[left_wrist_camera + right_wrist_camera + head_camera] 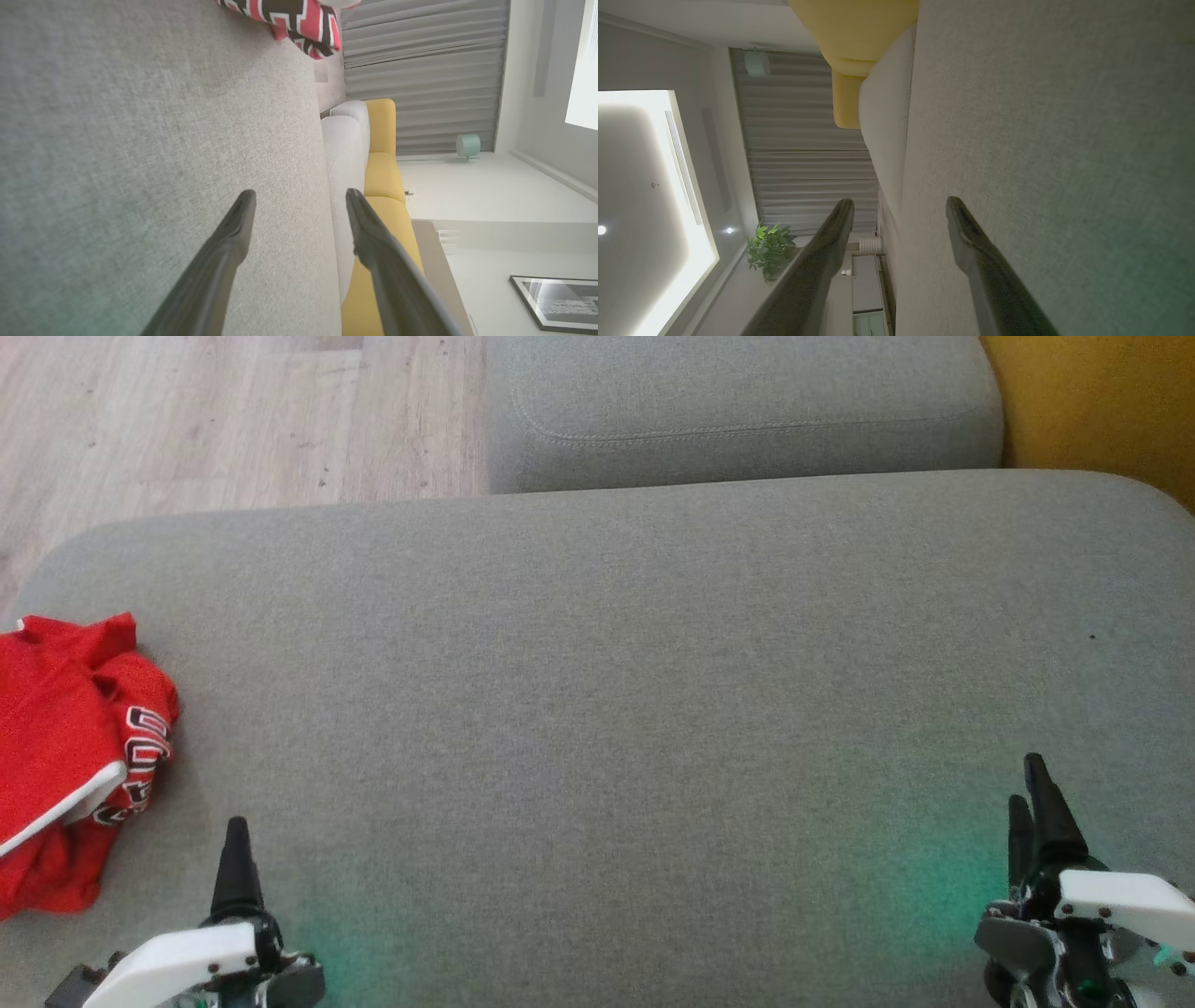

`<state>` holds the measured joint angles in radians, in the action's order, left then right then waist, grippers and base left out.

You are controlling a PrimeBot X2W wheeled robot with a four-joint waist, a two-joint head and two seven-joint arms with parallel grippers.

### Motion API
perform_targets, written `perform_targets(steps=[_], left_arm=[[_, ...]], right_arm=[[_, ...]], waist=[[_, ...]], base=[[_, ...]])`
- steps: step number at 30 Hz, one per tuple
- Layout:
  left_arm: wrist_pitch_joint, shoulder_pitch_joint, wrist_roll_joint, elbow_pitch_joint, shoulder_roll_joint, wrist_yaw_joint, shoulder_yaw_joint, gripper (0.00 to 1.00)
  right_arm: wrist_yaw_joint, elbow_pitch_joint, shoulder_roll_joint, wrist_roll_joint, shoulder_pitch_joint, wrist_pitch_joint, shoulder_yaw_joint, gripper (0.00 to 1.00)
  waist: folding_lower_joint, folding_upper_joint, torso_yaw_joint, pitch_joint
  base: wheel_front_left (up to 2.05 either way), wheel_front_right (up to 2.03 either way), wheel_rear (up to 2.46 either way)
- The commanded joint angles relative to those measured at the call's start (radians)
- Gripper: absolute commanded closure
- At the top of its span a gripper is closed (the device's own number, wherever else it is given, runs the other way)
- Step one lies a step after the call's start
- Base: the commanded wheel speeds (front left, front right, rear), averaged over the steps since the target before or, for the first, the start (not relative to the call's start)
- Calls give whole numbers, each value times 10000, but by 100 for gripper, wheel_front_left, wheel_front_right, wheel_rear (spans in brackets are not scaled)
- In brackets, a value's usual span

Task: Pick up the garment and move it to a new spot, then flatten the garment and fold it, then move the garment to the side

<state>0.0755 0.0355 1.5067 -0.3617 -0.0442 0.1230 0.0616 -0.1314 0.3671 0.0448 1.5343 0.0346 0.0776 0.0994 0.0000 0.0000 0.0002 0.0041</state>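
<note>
The garment (65,747) is a crumpled red jersey with white trim and black-and-white lettering, lying at the left edge of the wide grey cushion (607,663). Part of it is cut off by the frame. My left gripper (233,826) hovers low near the front edge, just right of the garment and apart from it. The left wrist view shows that gripper (300,193) open with nothing between its fingers, and the garment (289,18) at the top edge. My right gripper (1025,780) is at the far lower right, also open and empty (900,201).
A second grey cushion (738,411) butts against the far edge of the wide one. Pale wood floor (233,420) lies beyond at the upper left. A yellow sofa (1102,401) stands at the upper right.
</note>
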Motion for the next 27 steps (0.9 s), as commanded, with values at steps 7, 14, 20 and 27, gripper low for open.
perform_targets(steps=[7, 14, 20, 27], left_arm=[[-284, 538, -1237, 297, -231, -32, -89, 0], [-488, 585, -2279, 241, -299, -58, -202, 0], [-664, 598, -3114, 143, -371, -125, -263, 0], [-870, 644, -4057, 28, -462, -224, -342, 0]], right_arm=[[1, -197, 229, -1132, 764, -285, -192, 0], [2, -67, 156, -2264, 893, -491, -299, 0], [2, 125, 131, -3127, 985, -668, -404, 0], [2, 353, 112, -4143, 1114, -875, -458, 0]], waist=[[0, 0, -7, 8], [0, 0, -9, 21], [0, 0, -30, 21], [0, 0, -58, 38]], base=[[0, 0, 0], [0, 0, 0], [0, 0, 0], [0, 0, 0]])
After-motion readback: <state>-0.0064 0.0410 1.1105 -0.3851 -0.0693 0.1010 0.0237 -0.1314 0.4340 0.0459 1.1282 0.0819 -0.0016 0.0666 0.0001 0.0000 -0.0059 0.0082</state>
